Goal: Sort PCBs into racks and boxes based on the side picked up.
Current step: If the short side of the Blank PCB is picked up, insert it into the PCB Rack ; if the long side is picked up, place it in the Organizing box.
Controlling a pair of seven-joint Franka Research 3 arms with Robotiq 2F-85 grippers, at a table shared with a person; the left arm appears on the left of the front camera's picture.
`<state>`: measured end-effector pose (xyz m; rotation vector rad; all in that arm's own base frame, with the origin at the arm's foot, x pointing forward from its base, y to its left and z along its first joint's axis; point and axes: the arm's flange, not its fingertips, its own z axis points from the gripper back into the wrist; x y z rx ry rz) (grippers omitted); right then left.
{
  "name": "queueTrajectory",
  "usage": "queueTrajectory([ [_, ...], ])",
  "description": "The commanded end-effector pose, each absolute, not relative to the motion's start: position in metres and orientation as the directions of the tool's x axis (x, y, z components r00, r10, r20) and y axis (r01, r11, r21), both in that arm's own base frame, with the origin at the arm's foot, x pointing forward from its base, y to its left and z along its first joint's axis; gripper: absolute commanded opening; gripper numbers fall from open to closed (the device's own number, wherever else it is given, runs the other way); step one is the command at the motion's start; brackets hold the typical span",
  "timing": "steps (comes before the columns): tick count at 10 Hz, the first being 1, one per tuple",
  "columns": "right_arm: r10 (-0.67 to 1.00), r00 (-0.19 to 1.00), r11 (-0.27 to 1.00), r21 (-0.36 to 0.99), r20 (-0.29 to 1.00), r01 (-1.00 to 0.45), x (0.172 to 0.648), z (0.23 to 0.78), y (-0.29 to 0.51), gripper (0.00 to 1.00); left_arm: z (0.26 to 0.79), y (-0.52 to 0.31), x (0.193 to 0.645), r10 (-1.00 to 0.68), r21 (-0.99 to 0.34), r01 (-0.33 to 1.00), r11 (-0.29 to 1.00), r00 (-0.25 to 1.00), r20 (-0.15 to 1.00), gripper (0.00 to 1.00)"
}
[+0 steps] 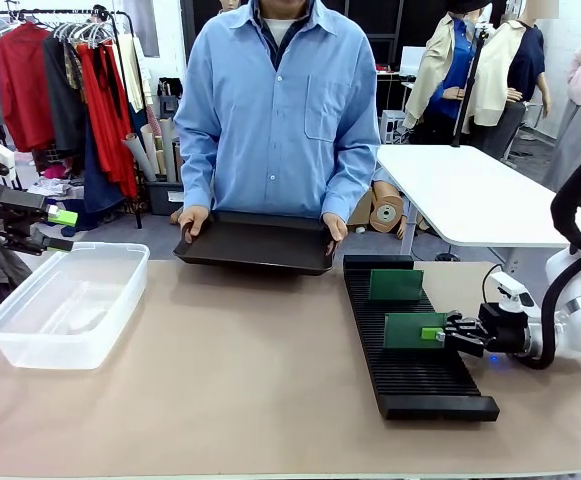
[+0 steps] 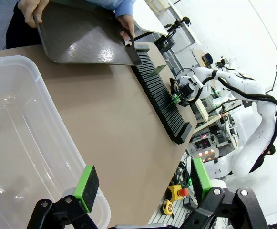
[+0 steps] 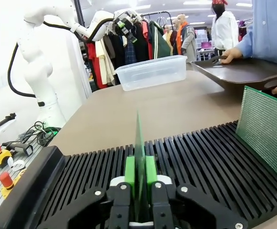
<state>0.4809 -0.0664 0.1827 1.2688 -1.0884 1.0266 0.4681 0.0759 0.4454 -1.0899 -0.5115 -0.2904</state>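
Lower centre of the right wrist frame: my right pincer [image 3: 139,179] was pinched on the near edge of a PCB [image 3: 139,157], pads flat against both faces, with no gap visible. The board stood upright, edge-on to the camera, seated in a slot of the black rack [image 3: 195,157]. In the front frame this sat at right of centre on the bench [image 1: 230,390].

Handling judgement: the board looked thin, stiff and light, and its bare faces likely slippery. It is best held by an edge margin, square to the slot, so it cannot twist or jam.

A second PCB [image 3: 266,128] stood upright in a slot farther along, toward the right edge of the wrist frame.

My left pincer [image 2: 140,188] hung wide open and empty over the clear box [image 2: 19,138].

At the far edge of the bench, a person's hands [image 1: 193,220] held a shallow black tray [image 1: 255,243].
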Motion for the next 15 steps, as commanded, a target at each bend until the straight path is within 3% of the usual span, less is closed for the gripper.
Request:
queueTrajectory([
  [1,-0.033,0.181,0.084,0.183,0.983,-0.98,0.486,0.183,-0.066,0.59,0.448,0.076,0.467,0.022,-0.767,0.468,0.439,0.848,0.53,1.0],
  [3,-0.035,0.176,0.082,0.179,0.984,-0.98,0.487,0.187,-0.065,0.99,0.448,0.076,0.467,0.022,-0.767,0.468,0.439,0.848,0.53,1.0],
  [10,0.0,0.21,0.065,0.21,0.978,-0.976,0.485,0.216,-0.057,1.0,0.448,0.076,0.467,0.022,-0.767,0.468,0.439,0.848,0.53,1.0],
  [15,-0.026,0.17,0.071,0.172,0.985,-0.983,0.488,0.201,-0.066,1.0,0.448,0.076,0.467,0.022,-0.767,0.468,0.439,0.848,0.53,1.0],
])
